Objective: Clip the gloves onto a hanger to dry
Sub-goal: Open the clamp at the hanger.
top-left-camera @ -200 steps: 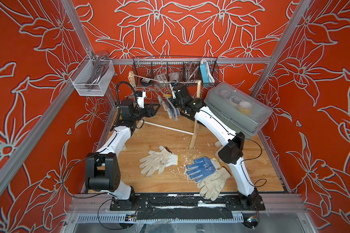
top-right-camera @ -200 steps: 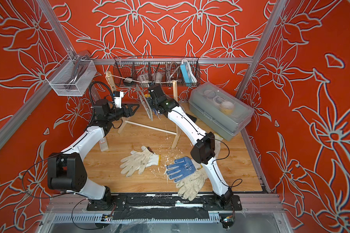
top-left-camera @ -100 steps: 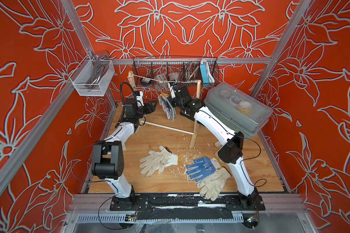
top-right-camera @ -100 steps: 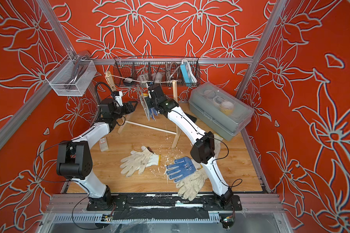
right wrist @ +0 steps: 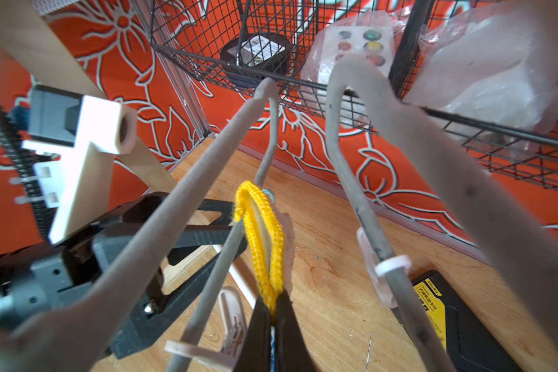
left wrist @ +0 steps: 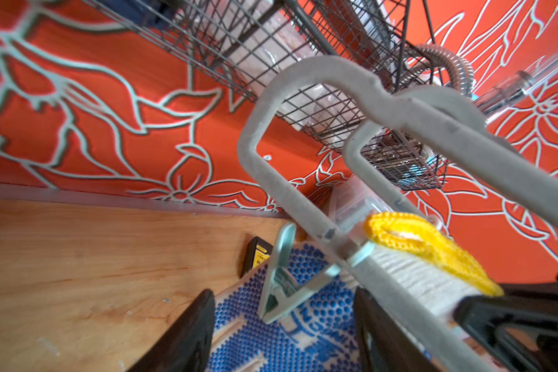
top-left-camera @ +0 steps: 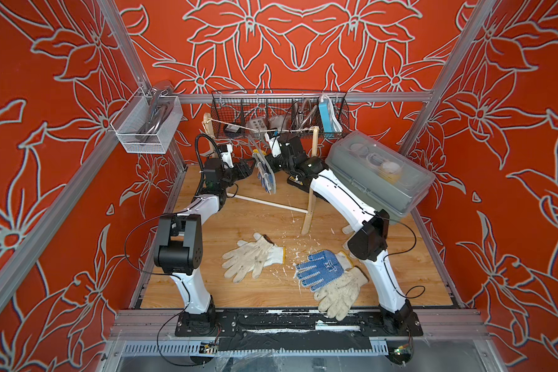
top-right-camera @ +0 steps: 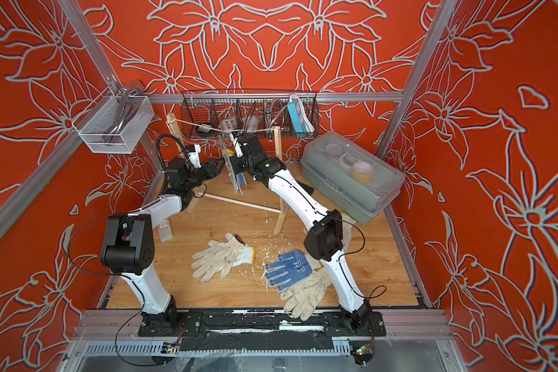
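Your right claw (right wrist: 273,322) is pinched tight on the glove's (right wrist: 261,267) yellow cuff, right beside the hanger (right wrist: 207,161). Your left claw (left wrist: 284,328) is spread wide, with the clip (left wrist: 284,283) just ahead of its tips.

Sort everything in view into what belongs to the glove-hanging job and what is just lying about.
Job: blue-dotted glove gripped by the right pincer; grey hanger; pale green clip; white gloves, second blue-dotted glove and off-white glove on the floor.
Lying about: black wire basket; grey lidded box; white mesh basket; black-and-yellow case.
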### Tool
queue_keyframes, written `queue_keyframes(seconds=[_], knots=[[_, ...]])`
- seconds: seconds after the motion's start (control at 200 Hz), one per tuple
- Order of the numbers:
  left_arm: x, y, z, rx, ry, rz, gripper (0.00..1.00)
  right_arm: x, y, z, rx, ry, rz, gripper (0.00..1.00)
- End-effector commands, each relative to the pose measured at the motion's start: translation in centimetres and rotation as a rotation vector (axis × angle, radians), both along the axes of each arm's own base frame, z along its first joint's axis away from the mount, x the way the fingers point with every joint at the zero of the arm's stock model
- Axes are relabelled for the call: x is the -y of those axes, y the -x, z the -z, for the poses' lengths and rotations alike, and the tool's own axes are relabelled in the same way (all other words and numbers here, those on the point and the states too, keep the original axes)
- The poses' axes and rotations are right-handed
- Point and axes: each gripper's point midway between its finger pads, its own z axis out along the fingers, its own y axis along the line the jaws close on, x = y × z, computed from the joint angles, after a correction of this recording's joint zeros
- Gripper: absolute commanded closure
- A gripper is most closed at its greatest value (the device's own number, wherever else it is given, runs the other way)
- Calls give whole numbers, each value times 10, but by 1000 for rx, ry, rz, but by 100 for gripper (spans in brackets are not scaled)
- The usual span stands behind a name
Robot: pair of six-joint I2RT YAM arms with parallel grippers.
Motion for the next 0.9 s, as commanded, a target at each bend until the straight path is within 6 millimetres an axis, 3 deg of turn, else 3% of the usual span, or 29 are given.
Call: queue_keyframes(seconds=[0.0, 0.515, 0.896], knots=[[9, -5, -20, 81, 13, 56, 33, -7, 5, 0, 9, -2, -57, 100], [33, 2, -18, 188, -36, 289, 39, -1, 13, 0, -28, 2, -110, 100], [40, 6, -12, 190, -47, 402, 43, 0, 19, 7, -57, 10, -140, 100]])
